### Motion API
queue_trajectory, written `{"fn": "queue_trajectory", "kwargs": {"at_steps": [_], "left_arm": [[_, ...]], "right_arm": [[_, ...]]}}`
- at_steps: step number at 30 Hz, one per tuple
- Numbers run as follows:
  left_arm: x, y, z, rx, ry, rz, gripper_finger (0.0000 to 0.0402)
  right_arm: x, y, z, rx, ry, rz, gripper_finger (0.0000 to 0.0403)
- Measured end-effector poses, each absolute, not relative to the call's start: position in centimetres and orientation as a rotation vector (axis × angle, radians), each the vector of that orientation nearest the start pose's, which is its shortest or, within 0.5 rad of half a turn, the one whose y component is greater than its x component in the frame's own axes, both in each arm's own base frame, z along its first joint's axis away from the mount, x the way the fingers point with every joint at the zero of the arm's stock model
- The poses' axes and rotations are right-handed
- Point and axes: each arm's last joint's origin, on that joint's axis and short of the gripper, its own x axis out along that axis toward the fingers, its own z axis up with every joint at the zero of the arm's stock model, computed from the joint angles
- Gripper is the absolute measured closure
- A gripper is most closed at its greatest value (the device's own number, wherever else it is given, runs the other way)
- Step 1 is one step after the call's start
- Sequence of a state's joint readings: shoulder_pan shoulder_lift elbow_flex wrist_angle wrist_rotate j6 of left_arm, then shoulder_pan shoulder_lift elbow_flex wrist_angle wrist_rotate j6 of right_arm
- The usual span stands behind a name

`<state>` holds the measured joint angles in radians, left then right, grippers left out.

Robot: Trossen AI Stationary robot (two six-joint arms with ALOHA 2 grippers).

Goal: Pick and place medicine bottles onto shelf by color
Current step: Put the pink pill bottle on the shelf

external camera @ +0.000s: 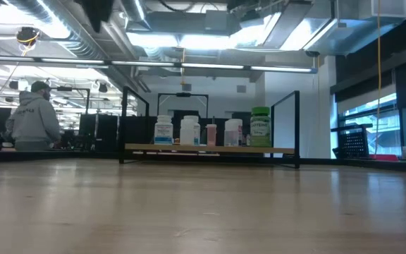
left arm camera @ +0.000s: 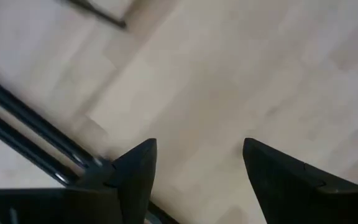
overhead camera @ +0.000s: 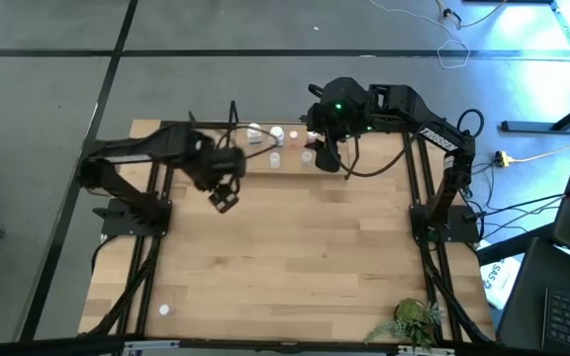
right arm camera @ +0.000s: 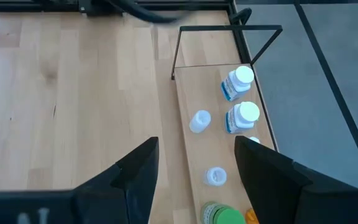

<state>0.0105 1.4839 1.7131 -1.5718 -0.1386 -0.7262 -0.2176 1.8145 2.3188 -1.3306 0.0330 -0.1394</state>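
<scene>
On shelf [external camera: 210, 149], bottles' [external camera: 260, 127] label writing illegible

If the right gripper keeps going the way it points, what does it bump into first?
Probably the light wooden shelf board between its open fingers, near a small clear bottle; depth is hard to judge.

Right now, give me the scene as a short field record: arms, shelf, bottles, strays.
left gripper: open, empty, above bare tabletop in front of the shelf's left end
right gripper: open, empty, over the shelf
shelf: at the table's far edge, light wood board, black wire ends
bottles on shelf: white bottle with blue label, white-capped bottles, a pinkish bottle, green bottle
stray: small white bottle near the table's near left corner
other: plant at near right edge
</scene>
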Motion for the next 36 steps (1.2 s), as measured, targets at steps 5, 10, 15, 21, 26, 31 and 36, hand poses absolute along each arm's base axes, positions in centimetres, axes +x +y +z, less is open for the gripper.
{"fn": "queue_trajectory", "kwargs": {"at_steps": [5, 10, 15, 21, 26, 31, 36], "left_arm": [[21.8, -3.1, 38.7, -0.711, 1.220, 0.587, 0.0168], [20.2, -7.2, 38.0, -0.804, 1.288, 0.567, 0.0168], [18.9, -10.6, 37.4, -0.796, 1.396, 0.495, 0.0168], [17.7, -13.7, 35.9, -0.814, 1.462, 0.544, 0.0168], [16.6, -16.2, 33.9, -0.822, 1.476, 0.532, 0.0168], [16.1, -18.1, 31.2, -0.800, 1.483, 0.453, 0.0168], [15.6, -19.3, 28.4, -0.798, 1.523, 0.388, 0.0168]], "right_arm": [[32.7, -7.3, 46.0, -0.055, 0.835, -0.179, 0.0190], [32.7, -7.3, 46.0, -0.055, 0.835, -0.179, 0.0190], [32.7, -7.3, 46.0, -0.054, 0.836, -0.179, 0.0190], [32.7, -7.3, 46.0, -0.055, 0.836, -0.178, 0.0190], [32.8, -7.4, 46.1, -0.084, 0.816, -0.169, 0.0190], [33.0, -6.9, 46.2, -0.111, 0.792, -0.024, 0.0190], [33.3, -6.0, 46.5, -0.119, 0.711, 0.228, 0.0190]]}}
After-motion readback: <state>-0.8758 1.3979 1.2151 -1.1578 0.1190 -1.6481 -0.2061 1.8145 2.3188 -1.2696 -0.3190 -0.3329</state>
